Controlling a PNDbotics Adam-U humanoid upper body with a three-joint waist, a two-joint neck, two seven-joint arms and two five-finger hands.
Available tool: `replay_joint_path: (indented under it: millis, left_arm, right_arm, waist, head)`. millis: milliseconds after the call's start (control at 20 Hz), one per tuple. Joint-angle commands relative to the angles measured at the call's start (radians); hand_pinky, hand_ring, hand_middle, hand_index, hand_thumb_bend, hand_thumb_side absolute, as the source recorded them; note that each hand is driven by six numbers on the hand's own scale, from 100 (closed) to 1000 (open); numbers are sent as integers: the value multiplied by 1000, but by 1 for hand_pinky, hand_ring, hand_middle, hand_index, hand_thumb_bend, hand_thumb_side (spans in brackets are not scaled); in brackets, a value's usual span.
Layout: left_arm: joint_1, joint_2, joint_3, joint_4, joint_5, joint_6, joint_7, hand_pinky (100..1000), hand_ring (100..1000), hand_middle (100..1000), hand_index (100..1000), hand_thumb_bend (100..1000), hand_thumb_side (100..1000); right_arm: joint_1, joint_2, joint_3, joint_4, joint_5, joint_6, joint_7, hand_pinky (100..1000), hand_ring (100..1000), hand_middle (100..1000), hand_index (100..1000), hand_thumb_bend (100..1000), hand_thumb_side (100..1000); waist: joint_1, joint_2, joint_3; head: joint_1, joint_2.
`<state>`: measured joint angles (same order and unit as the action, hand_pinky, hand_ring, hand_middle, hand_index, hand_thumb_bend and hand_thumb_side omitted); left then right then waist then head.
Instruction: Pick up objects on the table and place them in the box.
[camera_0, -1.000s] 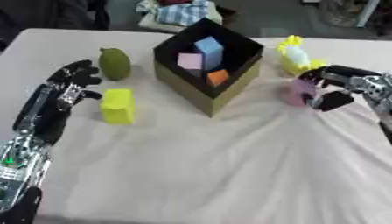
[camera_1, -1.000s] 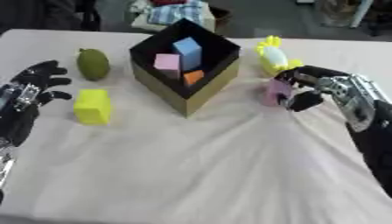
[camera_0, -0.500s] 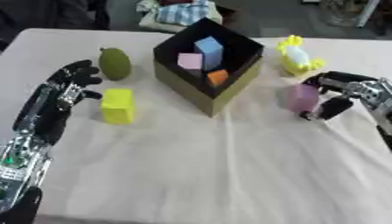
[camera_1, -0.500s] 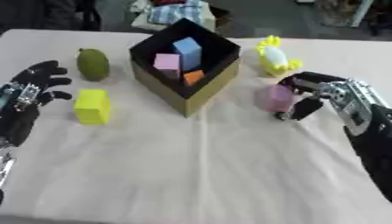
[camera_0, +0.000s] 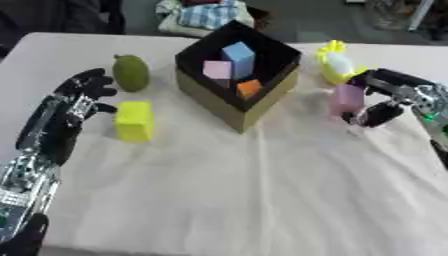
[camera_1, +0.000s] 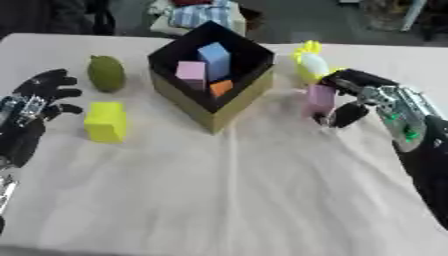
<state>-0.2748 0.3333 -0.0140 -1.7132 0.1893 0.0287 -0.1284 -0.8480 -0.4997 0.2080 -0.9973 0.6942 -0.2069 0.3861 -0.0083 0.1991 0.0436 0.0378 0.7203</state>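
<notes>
A brown box (camera_0: 252, 103) with a black inside stands at the table's middle back, holding a blue, a pink and an orange block. To its right stands a pink block (camera_0: 346, 99), and my right hand (camera_0: 391, 96) curls its fingers and thumb round it. Just behind lies a yellow and white toy (camera_0: 335, 63). Left of the box are a green fruit (camera_0: 130, 72) and a yellow block (camera_0: 134, 120). My left hand (camera_0: 73, 102) hovers open beside the yellow block, fingers spread, holding nothing.
A white cloth (camera_0: 262, 190) covers the table, wrinkled in front of the box. Folded clothes (camera_0: 199, 12) lie beyond the far edge.
My right hand has shifted slightly higher and outward around the pink block. The left hand and the other things have stayed put.
</notes>
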Motion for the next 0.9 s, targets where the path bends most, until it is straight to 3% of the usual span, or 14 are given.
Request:
replay_joint_path:
  millis: [50,450,900]
  left_arm:
    - [-14,21,7,-11,2,-2,-3,658,775,751,858,437,620]
    - [-7,24,1,-9,2,-1,-8,657,772,751,858,435,621]
    - [-18,20,-15,-10,3,1,-24,656,771,751,858,436,620]
  right_arm:
    - [-39,-47,-13,-86,-42,5,-16,745,728,547,751,234,200]
    - [-147,-31,7,-183,-98,16,9,753,736,560,760,224,212]
    - [-262,113,20,-40,50,3,60,760,751,600,786,230,223]
  waist:
    - [3,-19,-2]
    - [-2,-32,-1]
    - [-5,-32,55]
  head:
    - [2,-4]
    - [-3,0]
    - [-40,-24]
